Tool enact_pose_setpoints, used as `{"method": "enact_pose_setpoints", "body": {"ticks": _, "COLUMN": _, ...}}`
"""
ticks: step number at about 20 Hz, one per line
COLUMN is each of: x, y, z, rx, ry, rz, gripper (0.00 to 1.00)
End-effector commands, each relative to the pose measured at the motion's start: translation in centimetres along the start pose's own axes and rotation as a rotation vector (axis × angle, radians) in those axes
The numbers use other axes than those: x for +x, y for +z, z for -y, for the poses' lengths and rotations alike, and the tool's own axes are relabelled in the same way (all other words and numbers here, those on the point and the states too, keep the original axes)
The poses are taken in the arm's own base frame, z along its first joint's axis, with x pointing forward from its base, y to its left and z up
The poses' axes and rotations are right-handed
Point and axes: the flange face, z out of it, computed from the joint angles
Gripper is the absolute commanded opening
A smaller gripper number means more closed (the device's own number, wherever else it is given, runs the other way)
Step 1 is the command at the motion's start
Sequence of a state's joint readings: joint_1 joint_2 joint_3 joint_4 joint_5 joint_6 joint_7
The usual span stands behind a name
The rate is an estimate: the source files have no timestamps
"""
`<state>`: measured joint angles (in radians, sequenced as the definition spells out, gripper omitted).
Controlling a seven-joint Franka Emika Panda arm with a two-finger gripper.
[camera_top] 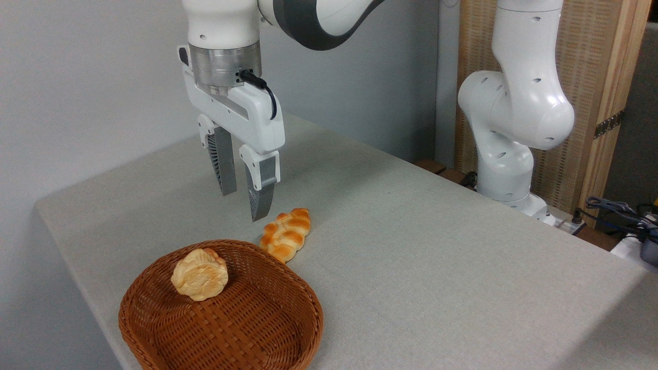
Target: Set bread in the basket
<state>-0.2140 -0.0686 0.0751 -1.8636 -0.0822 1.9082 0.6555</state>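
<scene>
The bread point(287, 234), a braided golden-orange loaf, lies on the grey table just behind the basket's far rim. The basket point(288, 329) is a reddish-brown wicker oval at the front left. My gripper point(243, 205) hangs open above the table, up and to the left of the bread, with nothing between its fingers. Its right fingertip ends close to the loaf's left end, not touching it.
A round pale-yellow bun point(200, 280) rests against the basket's back left wall. The arm's white base point(509, 154) stands at the table's far right, with cables point(617, 210) beside it. The table's left edge point(56, 241) is near the basket.
</scene>
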Motion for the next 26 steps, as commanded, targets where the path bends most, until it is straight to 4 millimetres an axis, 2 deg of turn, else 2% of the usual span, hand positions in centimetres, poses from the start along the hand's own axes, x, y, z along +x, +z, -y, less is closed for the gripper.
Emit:
{"method": "enact_pose_setpoints", "body": {"ticks": 1, "x": 0.1, "y": -0.4, "z": 0.0, "rx": -0.008, "ry": -0.016, "rz": 0.005, "gripper": 1.00}}
{"method": "enact_pose_setpoints", "body": {"ticks": 5, "x": -0.3, "y": -0.5, "z": -0.8, "rx": -0.019, "ry": -0.010, "rz": 0.017, "gripper": 1.00}}
{"method": "enact_pose_setpoints", "body": {"ticks": 8, "x": -1.4, "y": -0.1, "z": -1.6, "rx": -0.052, "ry": -0.020, "rz": 0.056, "gripper": 1.00}}
{"method": "enact_pose_setpoints", "body": {"ticks": 15, "x": -2.6, "y": 4.9, "z": -4.4, "rx": -0.117, "ry": -0.056, "rz": 0.145, "gripper": 1.00}}
{"method": "enact_pose_setpoints", "body": {"ticks": 21, "x": -0.5, "y": 9.0, "z": -7.0, "rx": -0.136, "ry": -0.041, "rz": 0.186, "gripper": 1.00}}
{"method": "enact_pose_setpoints", "body": {"ticks": 24, "x": 0.0, "y": 11.0, "z": -7.1, "rx": -0.134, "ry": -0.039, "rz": 0.212, "gripper": 1.00}}
{"method": "enact_pose_setpoints", "body": {"ticks": 26, "x": 0.3, "y": 11.4, "z": -7.1, "rx": -0.131, "ry": -0.036, "rz": 0.211, "gripper": 1.00}}
